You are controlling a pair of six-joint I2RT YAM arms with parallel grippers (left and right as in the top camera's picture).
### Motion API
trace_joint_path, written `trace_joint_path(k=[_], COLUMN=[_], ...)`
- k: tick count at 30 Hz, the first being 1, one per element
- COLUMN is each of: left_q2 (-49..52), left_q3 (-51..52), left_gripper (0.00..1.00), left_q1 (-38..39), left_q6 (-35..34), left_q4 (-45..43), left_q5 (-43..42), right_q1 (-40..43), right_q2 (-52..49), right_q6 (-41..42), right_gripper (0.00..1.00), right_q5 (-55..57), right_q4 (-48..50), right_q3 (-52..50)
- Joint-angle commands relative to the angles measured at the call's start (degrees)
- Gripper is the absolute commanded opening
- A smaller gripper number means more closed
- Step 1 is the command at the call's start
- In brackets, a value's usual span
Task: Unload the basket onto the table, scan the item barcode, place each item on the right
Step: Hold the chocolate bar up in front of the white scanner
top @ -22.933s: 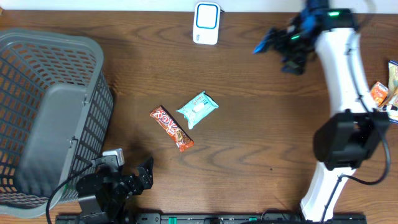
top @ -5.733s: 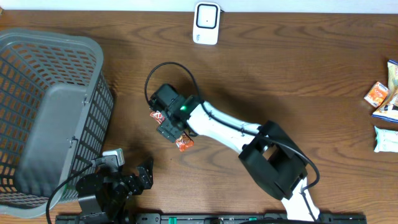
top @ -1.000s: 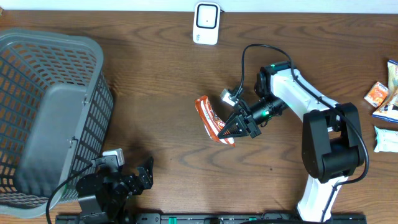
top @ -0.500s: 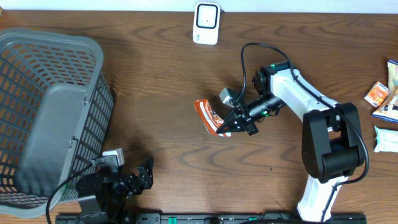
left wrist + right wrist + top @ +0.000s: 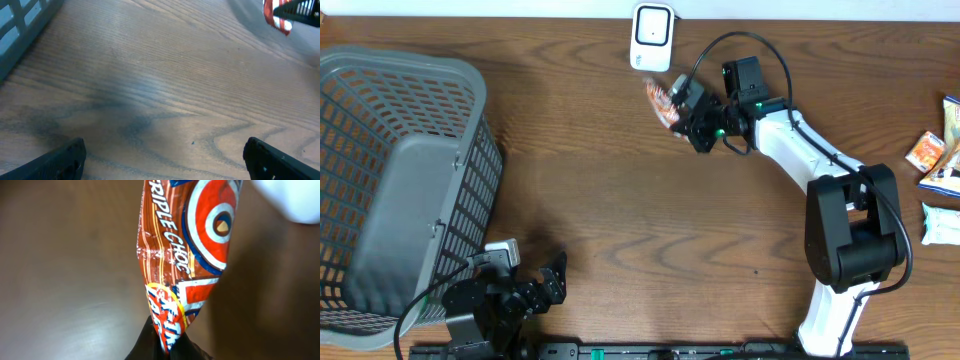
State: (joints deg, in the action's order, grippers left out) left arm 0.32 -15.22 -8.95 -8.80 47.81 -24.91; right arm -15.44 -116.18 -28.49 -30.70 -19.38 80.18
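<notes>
- Since a second ago my right arm has carried the chocolate bar from mid-table to the far edge; in the overhead view the chocolate bar point(image 5: 661, 102) now sits just below and to the right of the white scanner point(image 5: 651, 36), near it but not touching.
- Overhead: the right gripper point(image 5: 680, 111) is clamped on the bar's near end, with the wrapper sticking out towards the scanner; the left gripper point(image 5: 553, 279) rests at the near edge, just beside the grey basket point(image 5: 483, 150); a few snack packets point(image 5: 931, 153) lie at the table's right edge, well apart from everything else.
- Left wrist: the left gripper point(image 5: 165, 146) is spread wide with nothing between its fingers point(image 5: 64, 158); only bare wooden table point(image 5: 150, 75) lies under it; the basket wall point(image 5: 22, 22) shows at top left; the bar point(image 5: 276, 15) peeks in at top right, pinched by the dark right gripper point(image 5: 302, 7).
- Right wrist: the bar point(image 5: 192, 250) fills the frame; I can read "TRIPLE CHOC" on the red-and-orange wrapper; the right gripper's fingers point(image 5: 146, 342) are closed tight on its lower end; a blurred white shape in the top right corner is the scanner point(image 5: 300, 200); I can make out no barcode on this face.
</notes>
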Motion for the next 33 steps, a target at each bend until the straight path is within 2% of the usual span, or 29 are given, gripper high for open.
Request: trace_joint_path(k=[1,9,16,21,33], left_q2=[-0.1,-0.1,-0.1,-0.1,-0.1], left_q3=[0.1,0.1,0.1,0.1,0.1], left_gripper=[0.98,0.98,0.98,0.98,0.98], left_q1=[-0.1,-0.1,-0.1,-0.1,-0.1], left_q6=[-0.1,-0.1,-0.1,-0.1,-0.1], left_q4=[0.2,0.2,0.2,0.2,0.2], left_q5=[0.3,0.3,0.3,0.3,0.3], right_q1=[-0.2,-0.7,-1.5,-4.5,-6.0], right_q2=[-0.4,-3.8,-14.3,-23.4,-26.8], right_q6=[4.0,0.1,0.1,-1.8,-1.1], right_gripper=[0.01,0.01,0.01,0.01,0.01], right_q5=[12.6,21.7,24.0,31.4,48.7], right_q4=[0.7,1.8,-0.3,-1.6,-2.2], right_q3=[2.9,14.6,30.4,41.3,45.0])
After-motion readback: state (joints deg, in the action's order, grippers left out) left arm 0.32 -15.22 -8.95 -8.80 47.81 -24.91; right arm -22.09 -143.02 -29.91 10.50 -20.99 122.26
